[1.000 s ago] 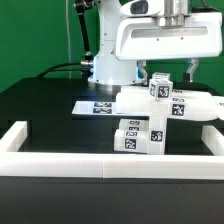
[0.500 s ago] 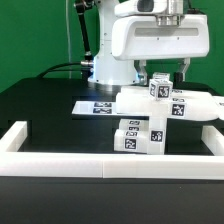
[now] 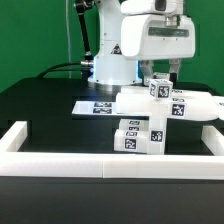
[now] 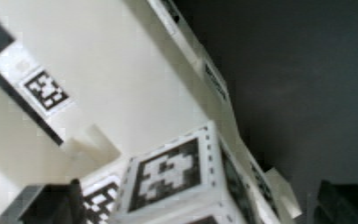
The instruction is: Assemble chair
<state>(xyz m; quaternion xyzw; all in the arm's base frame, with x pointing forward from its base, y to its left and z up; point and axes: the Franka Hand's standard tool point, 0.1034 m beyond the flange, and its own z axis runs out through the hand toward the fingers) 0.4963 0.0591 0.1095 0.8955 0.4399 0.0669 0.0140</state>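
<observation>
Below the wide-open, empty gripper (image 3: pixel 172 68) stands the partly built chair (image 3: pixel 158 112), its tagged top block (image 4: pixel 179 172) seemingly between the jaws; judging by this, a grasp is being lined up, needing no further descent before closing

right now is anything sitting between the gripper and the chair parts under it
Nothing visible does. The gripper hangs open just above the chair, over its upper tagged blocks, with only open air between in the exterior view. The wrist view shows the chair's white parts and tags close below, with no other object in front. The marker board lies off to the side.
</observation>
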